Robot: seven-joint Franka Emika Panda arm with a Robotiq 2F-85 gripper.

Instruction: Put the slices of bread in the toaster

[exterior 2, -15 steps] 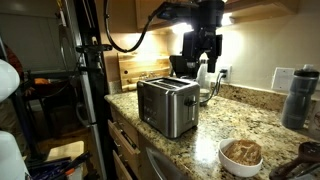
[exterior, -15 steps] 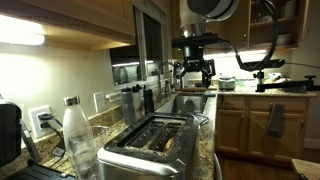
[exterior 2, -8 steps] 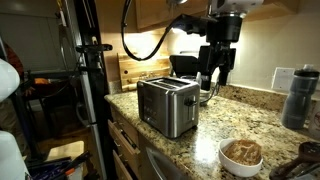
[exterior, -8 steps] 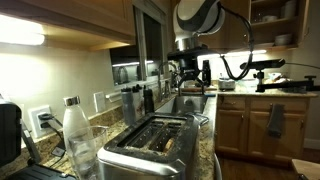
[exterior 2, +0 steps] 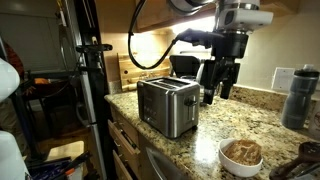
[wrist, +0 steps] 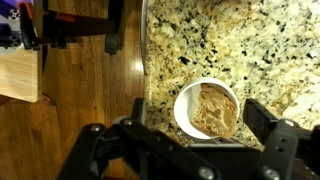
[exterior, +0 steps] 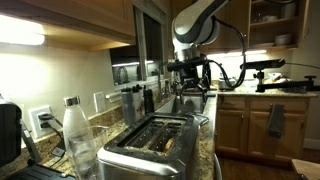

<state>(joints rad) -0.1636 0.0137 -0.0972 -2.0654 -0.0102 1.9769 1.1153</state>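
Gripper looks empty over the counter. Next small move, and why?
Probably ease the gripper down toward the slices of bread in the white bowl: the wrist view shows it open and empty with the bowl just ahead, and in an exterior view it hangs well above the bowl.

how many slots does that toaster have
2, side by side on top of the toaster, running along its length: one slot on the side nearer the clear bottle, the other slot on the side away from it.

Pincer (exterior 2: 217, 94) lower, farther from toaster (exterior 2: 167, 106)
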